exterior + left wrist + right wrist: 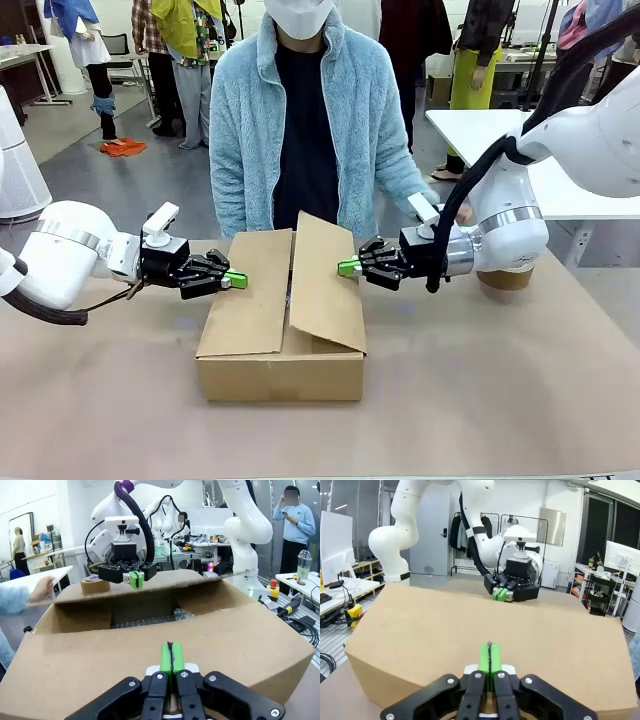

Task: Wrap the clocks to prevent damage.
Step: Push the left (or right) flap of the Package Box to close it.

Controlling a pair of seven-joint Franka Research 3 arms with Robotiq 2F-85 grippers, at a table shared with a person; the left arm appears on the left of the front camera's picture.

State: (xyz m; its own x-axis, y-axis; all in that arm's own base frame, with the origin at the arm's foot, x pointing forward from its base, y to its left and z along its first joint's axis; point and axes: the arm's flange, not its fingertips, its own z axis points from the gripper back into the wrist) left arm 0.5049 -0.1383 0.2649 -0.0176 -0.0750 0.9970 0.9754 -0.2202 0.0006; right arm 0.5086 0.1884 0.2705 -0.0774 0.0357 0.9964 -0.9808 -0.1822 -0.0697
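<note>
1. The wrapping looks done: the clocks (pixel 150 619) lie as a whitish bubble-wrap parcel on the floor of the box (pixel 280 375), seen through the gap between the flaps in the left wrist view.
2. The job seems to be at the closing stage. The box's left flap lies almost flat, while the right flap stands tilted up, its inner edge raised above the other.
3. The left claw (pixel 237 280) is closed on nothing, its green pads pressed together at the left flap's outer edge. Whether it touches the cardboard I cannot tell.
4. The right claw (pixel 347 267) is likewise closed and empty, its tip against the raised right flap.
5. What seems left: lower the right flap, level both, and probably seal the seam. A tape roll (pixel 505 282) sits on the right, partly hidden behind the right arm.
6. The tabletop (pixel 500 420) is covered in plain brown, with the box in the middle.
7. A person (pixel 300 130) in a pale blue fleece stands at the far side, just behind the box.
8. The room beyond is a bright workshop with a grey floor, a white table to the far right and other people farther off.
</note>
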